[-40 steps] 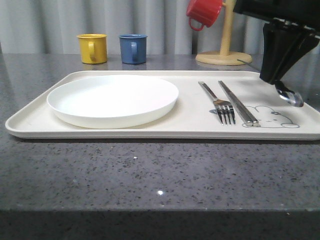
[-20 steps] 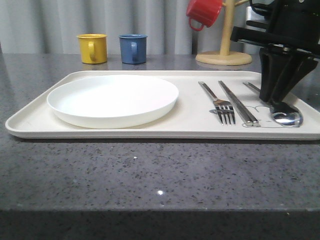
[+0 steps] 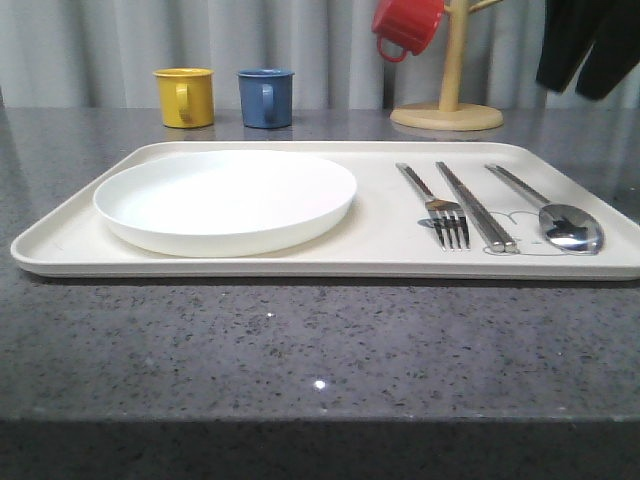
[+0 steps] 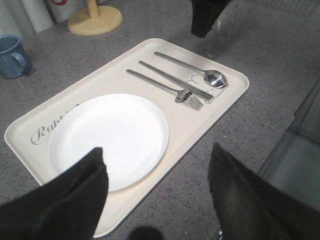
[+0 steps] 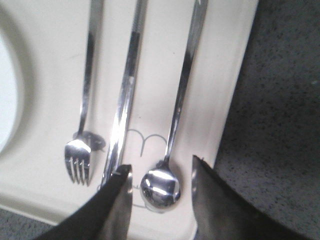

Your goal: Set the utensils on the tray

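Tray [image 3: 90, 235] lies flat on the tabletop [image 3: 300, 350], long side along the front edge. Plate [image 3: 225, 198] takes the tray's left half; it sits inside the rim, so it can't slide off. Fork [image 3: 447, 218], chopsticks [image 3: 480, 210] and spoon [image 3: 570, 225] lie side by side on the tray's right half, handles toward the back edge, heads toward the front, roughly parallel like a place setting. Chopsticks sit between fork and spoon; their tips and the spoon bowl lie by the rabbit drawing near the front right corner. Spoon is nearest the tray's right rim but fully inside it.

Right hand [image 5: 160, 205] hangs above the spoon bowl, fingers spread, nothing between them, not touching the spoon; in front view it is high above the tray's back right corner [image 3: 590, 45]. Judgement: spoon is released and lying free.

Left hand [image 4: 157, 195] is spread wide and empty, above the tray near the plate's side, well clear of everything.

Judgement: all three utensils are on the tray, task looks done. Mugs — yellow [image 3: 186, 96], blue [image 3: 266, 97], red [image 3: 408, 25] on the stand [image 3: 447, 115] — stay behind the tray, not part of it.
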Tool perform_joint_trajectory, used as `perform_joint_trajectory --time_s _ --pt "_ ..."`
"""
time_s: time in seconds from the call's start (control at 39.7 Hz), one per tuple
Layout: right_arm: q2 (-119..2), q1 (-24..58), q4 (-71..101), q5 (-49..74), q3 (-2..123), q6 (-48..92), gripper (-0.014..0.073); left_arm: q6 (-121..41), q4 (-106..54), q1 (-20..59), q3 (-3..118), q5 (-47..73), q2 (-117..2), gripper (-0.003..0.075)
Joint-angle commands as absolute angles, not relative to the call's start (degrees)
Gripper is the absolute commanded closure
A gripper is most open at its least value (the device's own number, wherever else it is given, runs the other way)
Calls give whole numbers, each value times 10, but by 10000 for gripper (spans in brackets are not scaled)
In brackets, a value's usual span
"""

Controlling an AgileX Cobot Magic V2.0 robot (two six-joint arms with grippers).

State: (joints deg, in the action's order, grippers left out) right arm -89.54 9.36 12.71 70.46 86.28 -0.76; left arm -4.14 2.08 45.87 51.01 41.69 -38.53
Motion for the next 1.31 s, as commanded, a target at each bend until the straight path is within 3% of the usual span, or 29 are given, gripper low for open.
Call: perform_joint_trajectory --time_s 0.0,0.88,1.19,1.29 --pt "-812 95 119 723 858 26 272 -36 17 463 525 373 -387 300" --pt "-241 95 81 623 509 40 272 -36 18 463 525 373 -387 300" --pt "-166 95 81 615 481 40 277 -36 18 463 525 373 -387 300" --pt "-166 95 81 615 481 40 342 -36 18 463 525 373 -387 300"
